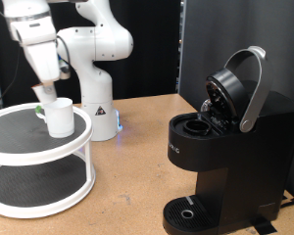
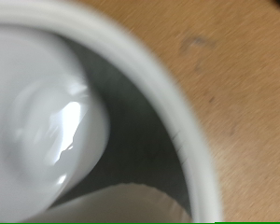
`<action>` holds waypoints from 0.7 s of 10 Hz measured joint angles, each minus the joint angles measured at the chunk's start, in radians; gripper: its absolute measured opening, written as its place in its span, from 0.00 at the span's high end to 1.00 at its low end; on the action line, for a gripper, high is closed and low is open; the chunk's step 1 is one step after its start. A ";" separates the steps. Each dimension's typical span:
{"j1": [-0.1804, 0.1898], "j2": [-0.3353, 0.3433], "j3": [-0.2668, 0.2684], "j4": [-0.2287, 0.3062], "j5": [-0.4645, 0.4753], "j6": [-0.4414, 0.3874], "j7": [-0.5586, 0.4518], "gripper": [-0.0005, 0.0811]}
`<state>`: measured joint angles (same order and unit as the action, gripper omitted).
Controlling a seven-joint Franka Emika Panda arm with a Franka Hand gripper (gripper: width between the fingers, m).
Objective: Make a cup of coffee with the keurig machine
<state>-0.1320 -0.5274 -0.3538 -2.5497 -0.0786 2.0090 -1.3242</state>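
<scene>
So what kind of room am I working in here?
Probably a lab test bench, not a kitchen: a brown wooden tabletop, black backdrop panels, and a white two-tier round stand beside the black pod coffee machine.

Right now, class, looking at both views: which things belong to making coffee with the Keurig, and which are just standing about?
Belongs to the job:
- cup, on the stand's top tier
- keurig machine, lid raised
- gripper, right at the cup

Just there:
- two-tier white stand
- wooden table
</scene>
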 joint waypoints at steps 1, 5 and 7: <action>0.012 -0.001 0.027 0.002 0.028 0.004 0.054 0.54; 0.023 0.000 0.081 0.006 0.063 0.005 0.163 0.54; 0.046 0.002 0.127 0.005 0.145 0.028 0.294 0.54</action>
<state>-0.0861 -0.5257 -0.2267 -2.5447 0.0663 2.0372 -1.0304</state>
